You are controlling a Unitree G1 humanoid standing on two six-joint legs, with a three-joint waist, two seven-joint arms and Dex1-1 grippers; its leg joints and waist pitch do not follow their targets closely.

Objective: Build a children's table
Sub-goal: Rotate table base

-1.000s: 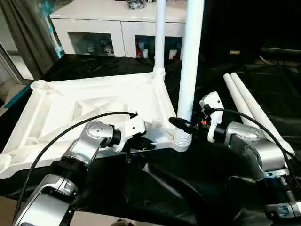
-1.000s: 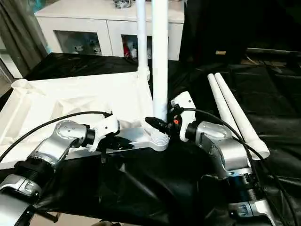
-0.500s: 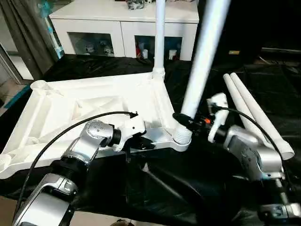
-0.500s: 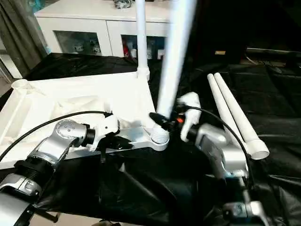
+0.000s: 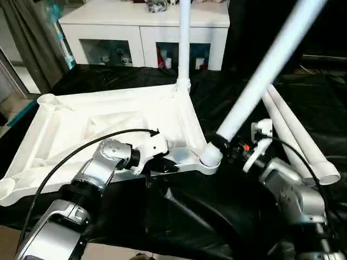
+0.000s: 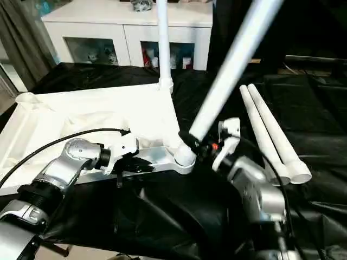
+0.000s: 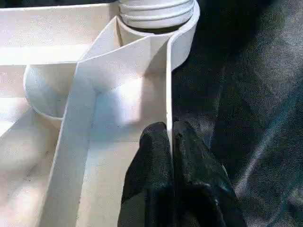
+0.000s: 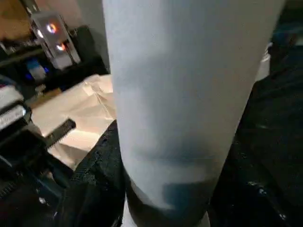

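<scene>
Table leg [image 5: 260, 81] tilted, foot at corner socket [image 5: 209, 157]

Obstacles: tilted leg [image 5: 260, 81] slanting over the near right corner socket [image 5: 209, 158], clasped by right end effector [image 5: 225, 147]; upright leg [image 5: 184, 43] at far corner; two loose legs [image 5: 295, 132] lying right. Free room: ribbed tabletop [image 5: 97, 122] underside, left of left end effector [image 7: 170, 142], pinched onto the near rim.
</scene>
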